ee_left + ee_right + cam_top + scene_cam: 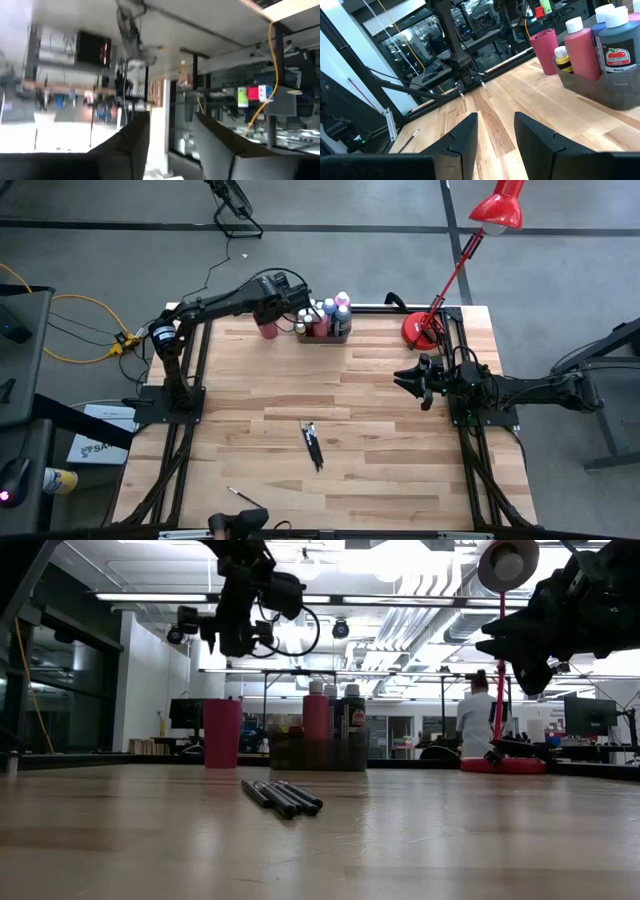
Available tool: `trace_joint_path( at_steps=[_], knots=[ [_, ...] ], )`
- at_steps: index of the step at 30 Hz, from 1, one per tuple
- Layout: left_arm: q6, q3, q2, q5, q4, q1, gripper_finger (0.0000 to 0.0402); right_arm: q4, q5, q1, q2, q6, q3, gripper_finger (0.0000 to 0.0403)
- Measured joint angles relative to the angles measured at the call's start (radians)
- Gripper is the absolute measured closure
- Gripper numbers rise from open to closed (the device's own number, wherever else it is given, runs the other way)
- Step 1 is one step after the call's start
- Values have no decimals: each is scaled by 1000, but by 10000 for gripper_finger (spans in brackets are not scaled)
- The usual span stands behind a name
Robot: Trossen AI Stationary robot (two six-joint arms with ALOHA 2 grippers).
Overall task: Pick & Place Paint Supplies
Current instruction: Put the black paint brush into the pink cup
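**High view: left hand parted above the cup and tray, brushes loose at mid-surface**

High view shows the left hand (290, 288) raised over the far edge of the surface, between the red cup (268, 329) and the grey tray (324, 332). Its own wrist picture shows the two fingers parted with nothing between them, pointing out into the room. The right hand (412, 383) waits above the right side of the surface, fingers apart and empty.

The paint bottles (335, 311) stand upright, packed together in the tray. I judge them light but top-heavy, with smooth, likely slippery plastic walls; the body below the pale cap looks the best place to take hold, square across it. Packed so close, a neighbour could tip on contact.

A small bundle of paintbrushes (312, 442) lies flat near the middle, well apart from both hands; one more brush (238, 495) lies alone near the front edge. They seem thin, stiff and very light, apt to roll, so a pinch at mid-handle, across the shaft, seems soundest.

The surface (380, 470) is pale wood planking, level and smooth. A red lamp (497, 212) stands at the far right corner. Beyond is a bright workshop with desks and monitors, and a person (477, 718) stands far off.
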Motion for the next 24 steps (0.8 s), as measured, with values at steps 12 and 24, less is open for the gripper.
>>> trace_joint_path(
  at_steps=[12,24],
  knots=[
    [-632,176,-9,38,-153,-162,234,0,0,0,0,0,0,280],
    [-1465,286,-97,580,-210,-428,234,-16,1,0,0,0,0,280]
  ],
)
